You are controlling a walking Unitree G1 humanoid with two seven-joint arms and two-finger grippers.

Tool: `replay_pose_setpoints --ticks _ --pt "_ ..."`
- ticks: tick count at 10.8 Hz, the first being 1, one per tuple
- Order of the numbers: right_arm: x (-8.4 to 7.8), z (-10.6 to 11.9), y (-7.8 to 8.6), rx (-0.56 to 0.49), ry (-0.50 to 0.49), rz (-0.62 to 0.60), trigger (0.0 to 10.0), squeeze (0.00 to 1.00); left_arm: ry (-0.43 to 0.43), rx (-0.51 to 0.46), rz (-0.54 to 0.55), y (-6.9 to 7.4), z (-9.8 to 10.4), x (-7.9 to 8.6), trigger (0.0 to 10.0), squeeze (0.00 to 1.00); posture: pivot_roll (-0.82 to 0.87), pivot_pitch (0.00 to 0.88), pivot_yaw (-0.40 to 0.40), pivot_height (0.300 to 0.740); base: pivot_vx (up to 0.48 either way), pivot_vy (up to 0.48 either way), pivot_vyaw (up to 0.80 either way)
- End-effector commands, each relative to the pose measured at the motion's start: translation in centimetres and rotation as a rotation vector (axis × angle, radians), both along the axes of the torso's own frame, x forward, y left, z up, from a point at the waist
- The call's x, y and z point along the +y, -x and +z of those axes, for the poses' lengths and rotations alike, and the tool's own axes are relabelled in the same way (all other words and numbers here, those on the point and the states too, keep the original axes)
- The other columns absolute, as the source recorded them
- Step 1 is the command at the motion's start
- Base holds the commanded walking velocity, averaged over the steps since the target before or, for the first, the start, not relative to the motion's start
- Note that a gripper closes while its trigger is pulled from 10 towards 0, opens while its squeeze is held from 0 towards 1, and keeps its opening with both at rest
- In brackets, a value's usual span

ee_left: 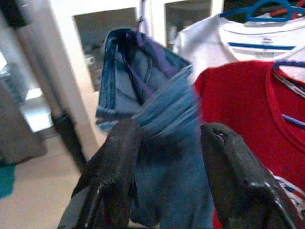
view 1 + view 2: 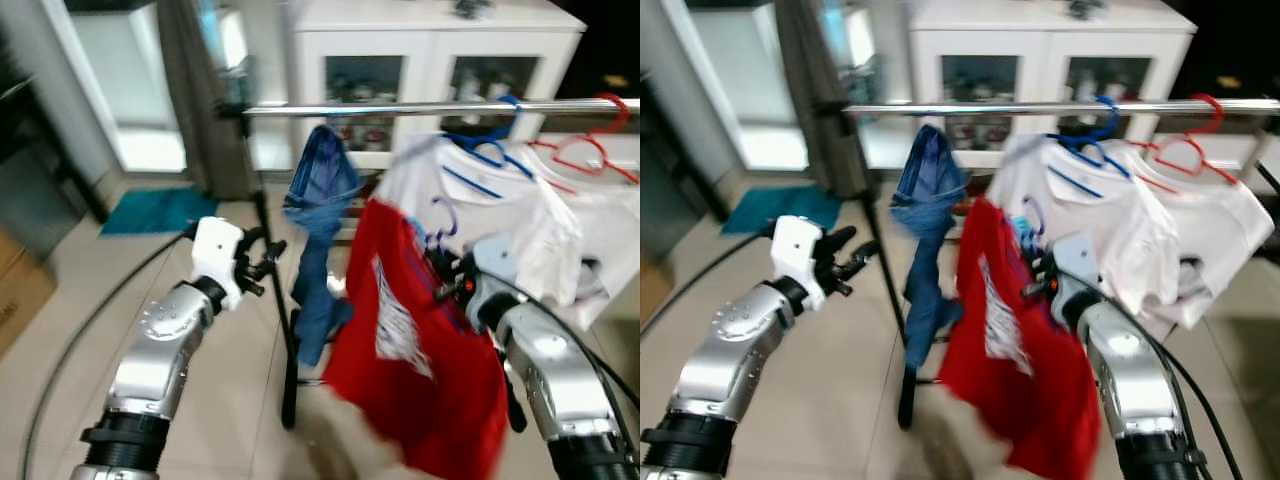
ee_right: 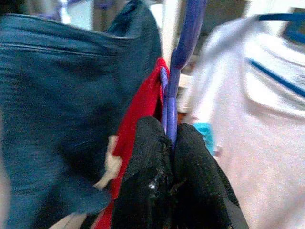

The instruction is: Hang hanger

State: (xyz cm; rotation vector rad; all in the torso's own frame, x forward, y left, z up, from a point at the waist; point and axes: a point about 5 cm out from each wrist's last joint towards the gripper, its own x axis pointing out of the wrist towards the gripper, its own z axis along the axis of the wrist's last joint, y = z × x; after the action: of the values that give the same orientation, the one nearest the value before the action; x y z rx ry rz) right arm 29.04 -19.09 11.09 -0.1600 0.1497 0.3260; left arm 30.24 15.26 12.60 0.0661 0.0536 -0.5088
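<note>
My right gripper [image 3: 169, 143] has its two black fingers pinched narrow on the purple plastic hanger [image 3: 172, 95], which carries the red printed T-shirt [image 2: 420, 370]. What matters for the coming move is that the hanger's hook [image 2: 443, 212] sits below the horizontal silver clothes rail [image 2: 400, 108] and a little towards me, so I judge the lift must go up and forward. The hanger's neck rises almost straight out from between the fingers, its long axis upright, while the shirt hangs slack beneath the rail.

The free stretch of rail lies between the blue denim jeans [image 2: 318, 200] hanging from it on a purple hanger and the white T-shirt on a blue hanger [image 2: 470, 180]; a second white T-shirt on a red hanger [image 2: 590, 200] hangs beyond that. The right arm is plainly the nearer one.

My left gripper [image 1: 167, 157] hangs short of the jeans with its fingers spread wide, holding nothing.

The right wrist view gives me the grip itself, fingers closed on the purple stem, which the blurred head views cannot resolve. The head views give me the rail's height above the hook.
</note>
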Motion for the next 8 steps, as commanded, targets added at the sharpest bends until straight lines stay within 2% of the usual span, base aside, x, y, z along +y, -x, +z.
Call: replay_pose_setpoints --ticks 1,3,5,8 --pt "-0.5 1.0 -0.4 -0.047 0.02 -0.034 10.0 0.0 0.001 -0.017 -0.032 -0.3 0.4 -0.8 10.0 0.0 -0.16 0.0 0.062 0.74 0.341 0.0 0.0" --pt "-0.5 0.9 -1.4 -0.039 0.055 -0.162 10.0 0.0 0.004 -0.028 -0.037 -0.5 0.6 -0.9 10.0 0.0 -0.16 0.0 0.059 0.74 0.347 0.0 0.0" --pt "0.5 2.0 -1.9 -0.093 0.032 -0.183 10.0 0.0 -0.001 -0.033 -0.045 -0.5 0.7 -1.0 10.0 0.0 -0.16 0.0 0.058 0.74 0.343 0.0 0.0" --pt "1.0 4.3 -2.7 -0.22 0.107 -0.22 10.0 0.0 -0.007 -0.037 -0.053 -0.6 0.8 -1.1 10.0 0.0 -0.16 0.0 0.06 0.74 0.34 0.0 0.0"
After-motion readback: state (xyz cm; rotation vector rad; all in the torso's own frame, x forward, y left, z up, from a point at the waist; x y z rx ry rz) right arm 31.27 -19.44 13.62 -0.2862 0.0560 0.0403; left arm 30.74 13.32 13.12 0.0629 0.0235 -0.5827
